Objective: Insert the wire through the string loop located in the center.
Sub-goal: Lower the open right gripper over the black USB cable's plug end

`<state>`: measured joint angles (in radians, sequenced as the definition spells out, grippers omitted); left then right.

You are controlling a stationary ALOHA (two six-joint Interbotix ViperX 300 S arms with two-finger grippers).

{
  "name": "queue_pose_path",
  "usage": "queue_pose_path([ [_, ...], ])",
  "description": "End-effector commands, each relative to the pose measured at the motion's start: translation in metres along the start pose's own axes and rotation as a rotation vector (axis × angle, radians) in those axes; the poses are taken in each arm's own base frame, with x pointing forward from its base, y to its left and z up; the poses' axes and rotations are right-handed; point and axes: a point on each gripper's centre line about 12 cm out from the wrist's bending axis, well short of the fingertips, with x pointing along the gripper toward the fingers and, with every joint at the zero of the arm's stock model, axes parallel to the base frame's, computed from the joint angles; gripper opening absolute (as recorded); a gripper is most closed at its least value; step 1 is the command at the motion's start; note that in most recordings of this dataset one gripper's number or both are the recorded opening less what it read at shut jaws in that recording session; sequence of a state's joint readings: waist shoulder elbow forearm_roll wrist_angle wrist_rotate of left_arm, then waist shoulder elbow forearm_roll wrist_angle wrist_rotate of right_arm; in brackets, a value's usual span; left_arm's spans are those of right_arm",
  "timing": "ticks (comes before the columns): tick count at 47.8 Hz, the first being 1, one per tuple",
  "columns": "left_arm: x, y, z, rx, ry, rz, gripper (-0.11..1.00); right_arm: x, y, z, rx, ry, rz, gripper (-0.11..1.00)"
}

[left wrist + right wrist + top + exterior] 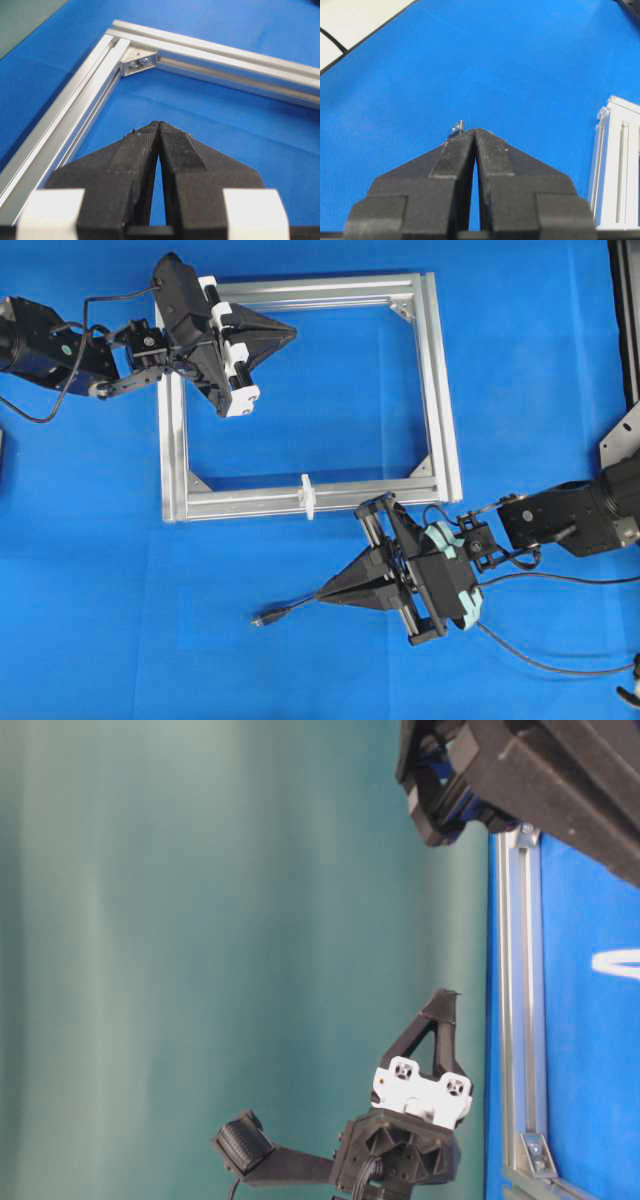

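Note:
The string loop (309, 496) is a small white tie standing across the middle of the near bar of the silver frame (440, 390). The wire (290, 609) is thin and black, and its plug tip (260, 620) sticks out to the left of my right gripper (321, 596), which is shut on the wire below and to the right of the loop. In the right wrist view the plug (456, 129) peeks out just past the closed fingertips (485, 142). My left gripper (293, 335) is shut and holds nothing, hovering inside the frame's far left corner (137, 62).
The frame lies flat on a blue mat. Loose black cable (560, 665) trails on the mat to the right of my right arm. A black strip (628, 320) runs along the mat's right edge. A frame end (620, 165) shows right of my right gripper.

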<state>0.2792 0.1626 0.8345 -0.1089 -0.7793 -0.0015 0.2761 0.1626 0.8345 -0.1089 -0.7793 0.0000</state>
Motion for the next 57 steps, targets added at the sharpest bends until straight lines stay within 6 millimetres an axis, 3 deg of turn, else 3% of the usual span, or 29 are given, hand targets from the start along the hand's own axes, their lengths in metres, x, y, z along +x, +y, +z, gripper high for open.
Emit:
queue_pose_path([
  [1, -0.0036, -0.0049, 0.0238, 0.008, -0.067, -0.022, 0.00, -0.0020, 0.0015, 0.0286, -0.013, -0.081, 0.006, 0.00],
  [7, -0.0044, -0.0048, 0.0231, 0.008, -0.064, -0.022, 0.00, -0.0046, 0.0046, 0.0309, -0.019, -0.073, 0.015, -0.05],
  [36, -0.0047, -0.0049, 0.0217, 0.011, -0.052, -0.023, 0.00, -0.0019, 0.0031, 0.0287, 0.069, -0.023, 0.011, -0.01],
  [42, -0.0046, -0.0049, 0.0210, 0.011, -0.048, -0.023, 0.00, -0.0016, 0.0036, 0.0282, 0.074, -0.015, 0.012, 0.21],
  [53, -0.0046, -0.0049, 0.0210, 0.011, -0.048, -0.023, 0.00, -0.0007, 0.0034, 0.0253, 0.072, 0.019, 0.010, 0.86],
  [55, -0.0046, -0.0049, 0.0210, 0.012, -0.049, -0.023, 0.00, -0.0005, 0.0032, 0.0254, 0.073, 0.020, 0.009, 0.92],
  [57, -0.0047, -0.0049, 0.0214, 0.014, -0.049, -0.023, 0.00, -0.0002, 0.0032, 0.0258, 0.073, 0.020, 0.008, 0.91],
])
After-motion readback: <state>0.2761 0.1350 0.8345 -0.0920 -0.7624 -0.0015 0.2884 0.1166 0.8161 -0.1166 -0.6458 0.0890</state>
